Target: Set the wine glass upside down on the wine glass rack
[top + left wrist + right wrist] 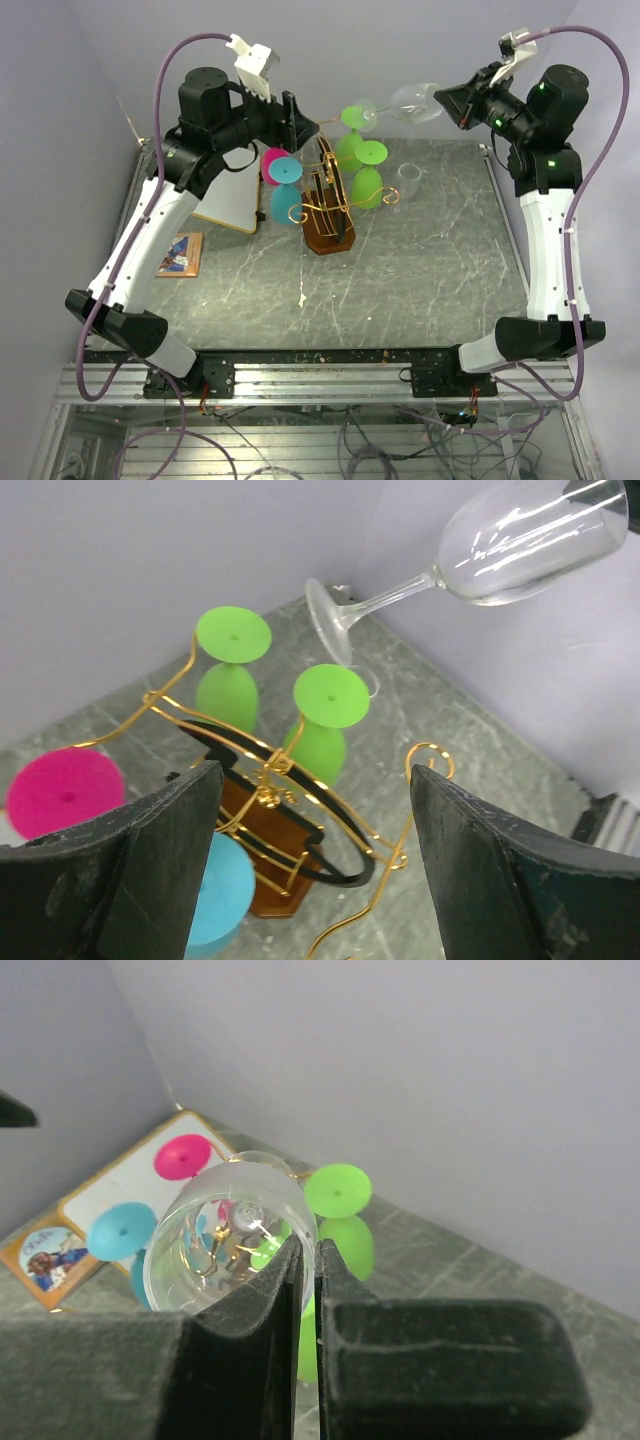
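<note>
Clear stemmed wine glass [415,100] is in the air just right of the scene's centre, above the grey stone-patterned table [420,270] and close to its target. It lies close to horizontal, with its foot pointing toward the gold wire wine glass rack [325,215] and its mouth toward the wrist. The right gripper [452,100] holds it by the bowl wall: the right wrist view shows the two fingers almost closed, pinching the rim with one finger inside the mouth and one outside. Judgement: a rim grip leaves the stem and foot free, and those are the parts that must slide into a wire arm. The tilt looks like a halfway stage toward full inversion. The rack stands mid-table on a dark brown wooden base. Two green plastic glasses [360,150], a pink glass [277,160] and a blue glass [285,195] hang from it, feet uppermost. One scroll-ended arm on the near right side in the left wrist view appears unoccupied, so it is the probable slot. The left gripper [300,120] hovers over the rack with its jaws wide and nothing between them. Judgement: it may be placed to steady the rack or take the foot. Risk: the foot could clip the green glasses on approach.
</note>
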`<state>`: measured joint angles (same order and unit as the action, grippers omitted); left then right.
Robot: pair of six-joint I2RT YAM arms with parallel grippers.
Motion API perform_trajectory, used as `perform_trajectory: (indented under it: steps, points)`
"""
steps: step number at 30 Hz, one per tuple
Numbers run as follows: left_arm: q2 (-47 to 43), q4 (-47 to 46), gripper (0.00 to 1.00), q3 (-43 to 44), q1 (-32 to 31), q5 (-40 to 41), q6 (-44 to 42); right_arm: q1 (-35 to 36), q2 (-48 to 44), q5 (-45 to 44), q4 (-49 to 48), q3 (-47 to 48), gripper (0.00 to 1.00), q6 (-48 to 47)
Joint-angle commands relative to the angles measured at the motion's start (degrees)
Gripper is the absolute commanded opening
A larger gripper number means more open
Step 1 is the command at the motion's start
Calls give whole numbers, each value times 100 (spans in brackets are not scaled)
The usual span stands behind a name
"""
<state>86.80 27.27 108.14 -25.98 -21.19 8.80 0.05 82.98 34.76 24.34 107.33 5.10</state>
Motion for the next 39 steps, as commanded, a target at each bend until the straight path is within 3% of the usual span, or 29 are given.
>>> perform_trajectory:
  steps: [1, 8, 13, 35, 39]
  points:
    - [123, -577, 86, 35, 33, -350, 1132, 230, 70, 407, -529, 409, 0, 426]
    - [320, -943, 88, -131, 38, -604, 1780, 427, 139, 862, -657, 377, 0, 656]
    - [467, -1055, 82, -184, 32, -645, 2025, 446, 78, 1158, -746, 277, 0, 773]
    - [740, -1586, 30, -618, 31, -1110, 2785, 453, -61, 1463, -904, -98, 0, 748]
    - [732, -1528, 14, -576, 31, -1109, 2720, 455, -72, 1612, -987, -190, 0, 763]
